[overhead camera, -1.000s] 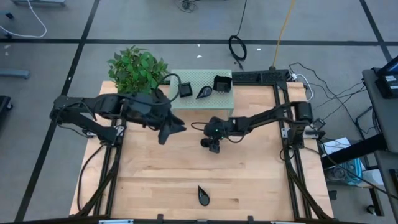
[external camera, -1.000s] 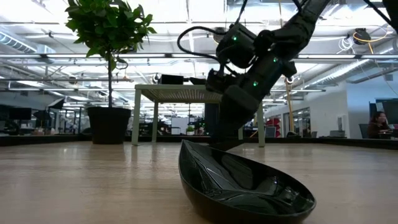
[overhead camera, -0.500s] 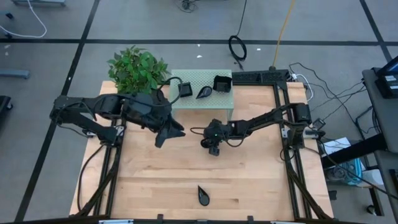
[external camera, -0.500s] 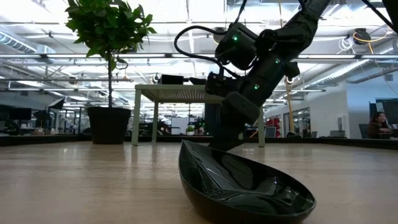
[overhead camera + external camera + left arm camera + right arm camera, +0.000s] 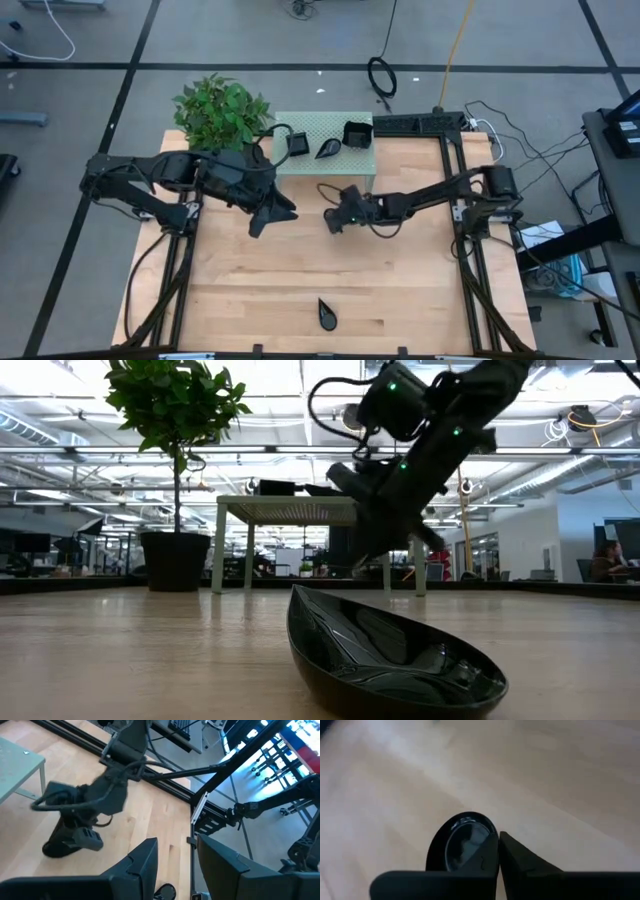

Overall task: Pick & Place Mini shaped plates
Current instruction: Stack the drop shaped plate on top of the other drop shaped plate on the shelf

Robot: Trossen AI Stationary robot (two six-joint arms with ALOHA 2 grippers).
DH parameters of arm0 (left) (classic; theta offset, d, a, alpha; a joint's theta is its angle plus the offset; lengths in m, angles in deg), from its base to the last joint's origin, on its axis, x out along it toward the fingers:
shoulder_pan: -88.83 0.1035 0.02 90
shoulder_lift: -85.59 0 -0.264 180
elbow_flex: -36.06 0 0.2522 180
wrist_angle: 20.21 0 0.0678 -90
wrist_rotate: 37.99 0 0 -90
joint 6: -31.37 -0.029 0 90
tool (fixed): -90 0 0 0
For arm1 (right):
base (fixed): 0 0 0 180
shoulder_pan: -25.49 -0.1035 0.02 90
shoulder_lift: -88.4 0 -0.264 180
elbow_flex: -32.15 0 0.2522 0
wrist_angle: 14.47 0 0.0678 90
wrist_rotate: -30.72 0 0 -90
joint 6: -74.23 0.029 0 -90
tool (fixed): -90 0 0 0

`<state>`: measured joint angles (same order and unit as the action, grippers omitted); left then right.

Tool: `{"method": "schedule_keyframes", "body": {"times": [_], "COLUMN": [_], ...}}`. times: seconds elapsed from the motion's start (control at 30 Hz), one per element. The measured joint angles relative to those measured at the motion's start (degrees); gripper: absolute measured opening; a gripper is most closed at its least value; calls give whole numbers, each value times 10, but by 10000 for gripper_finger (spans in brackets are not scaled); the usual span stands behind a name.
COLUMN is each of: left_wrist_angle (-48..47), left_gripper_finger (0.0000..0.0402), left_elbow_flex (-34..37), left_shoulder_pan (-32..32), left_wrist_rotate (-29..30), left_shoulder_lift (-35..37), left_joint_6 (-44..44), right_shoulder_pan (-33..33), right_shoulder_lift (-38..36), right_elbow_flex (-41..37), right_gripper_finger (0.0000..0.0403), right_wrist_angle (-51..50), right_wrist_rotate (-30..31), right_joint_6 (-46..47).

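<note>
My right gripper [image 5: 333,222] hangs over the middle of the table, shut on a small glossy black mini plate [image 5: 462,845] with a rounded outline. A black teardrop plate [image 5: 326,314] lies near the table's near edge and fills the foreground of the low view [image 5: 390,660]. On the pale green stand [image 5: 322,170] at the far side lie a square plate [image 5: 298,145], a teardrop plate [image 5: 326,150] and a wavy-edged plate [image 5: 356,133]. My left gripper [image 5: 268,213] hovers open left of centre, nothing between its fingers [image 5: 150,865]. My right gripper pinches the plate's rim [image 5: 487,845] between its two fingers. The fingers come slanting down from the table's right side. Most of the plate sticks out to one side of the fingers and is lifted clear of the table.
A potted plant [image 5: 220,110] stands at the far left corner, beside the green stand. Black frame rails [image 5: 470,270] run along the table's left and right sides. Bare wood [image 5: 300,270] lies between the grippers and the near teardrop plate.
My right gripper has taken hold of the plate that lay under it, rolled about its own axis and risen a little, carrying the plate clear of the table. My left gripper's tip has swung slightly toward the near edge.
</note>
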<state>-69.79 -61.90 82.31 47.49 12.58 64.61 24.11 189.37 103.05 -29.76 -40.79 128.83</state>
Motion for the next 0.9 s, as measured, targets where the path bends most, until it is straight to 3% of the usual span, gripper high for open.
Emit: {"method": "schedule_keyframes", "body": {"times": [0.23,0.43,0.6,0.73,0.9], "left_wrist_angle": [0,1,1,1,1], "left_gripper_finger": [141,141,141,141,141], "left_elbow_flex": [0,0,0,0,0], "left_shoulder_pan": [0,0,0,0,0], "left_wrist_rotate": [0,-1,-2,-2,-2], "left_shoulder_lift": [0,0,0,0,0], "left_joint_6": [0,-3,-4,-6,-6], "right_shoulder_pan": [-24,-35,-53,-59,-59], "right_shoulder_lift": [-14,19,27,27,24], "right_elbow_flex": [0,-28,-81,-115,-120], "right_gripper_finger": [1,1,1,6,37], "right_wrist_angle": [-41,-88,-33,13,68], "right_wrist_rotate": [141,126,130,143,142], "right_joint_6": [222,476,666,693,599]}}
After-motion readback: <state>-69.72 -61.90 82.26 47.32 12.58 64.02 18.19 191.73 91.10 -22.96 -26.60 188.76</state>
